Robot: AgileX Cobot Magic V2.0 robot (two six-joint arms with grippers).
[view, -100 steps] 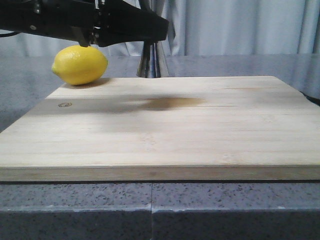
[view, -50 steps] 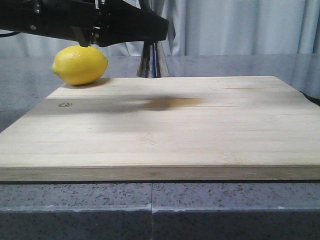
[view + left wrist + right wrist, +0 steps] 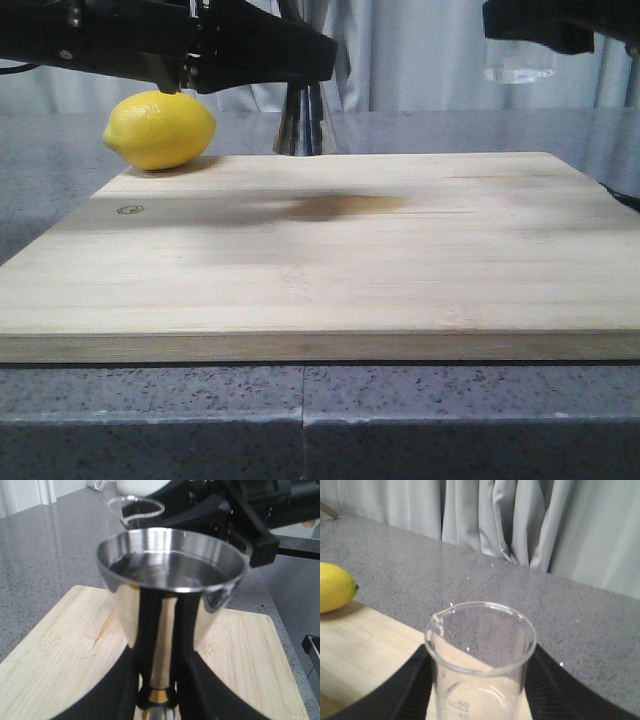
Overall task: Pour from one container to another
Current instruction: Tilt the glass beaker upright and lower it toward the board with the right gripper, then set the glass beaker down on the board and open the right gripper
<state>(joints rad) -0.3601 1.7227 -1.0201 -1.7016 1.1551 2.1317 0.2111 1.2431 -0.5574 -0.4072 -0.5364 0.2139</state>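
Note:
My left gripper [image 3: 159, 682] is shut on the gold-banded waist of the steel jigger [image 3: 172, 580], holding it upright. Its upper cup seems to hold clear liquid. In the front view the jigger [image 3: 300, 125] stands at the board's far edge, its upper cup showing above the left gripper and cut off by the top of the picture. The clear glass beaker [image 3: 480, 655], with white scale marks and a pouring lip, sits upright between the black fingers of my right gripper [image 3: 480, 692], which is shut on it. The front view shows the beaker [image 3: 520, 68] held high at the top right, well apart from the jigger. I cannot tell if it holds liquid.
A yellow lemon [image 3: 160, 130] rests at the far left corner of the wooden cutting board [image 3: 330, 260], just left of the jigger. The board lies on a grey speckled counter [image 3: 300, 420]. Grey curtains hang behind.
The right arm has come into the front view at the top right, carrying the beaker. The left arm, jigger and lemon have not moved.

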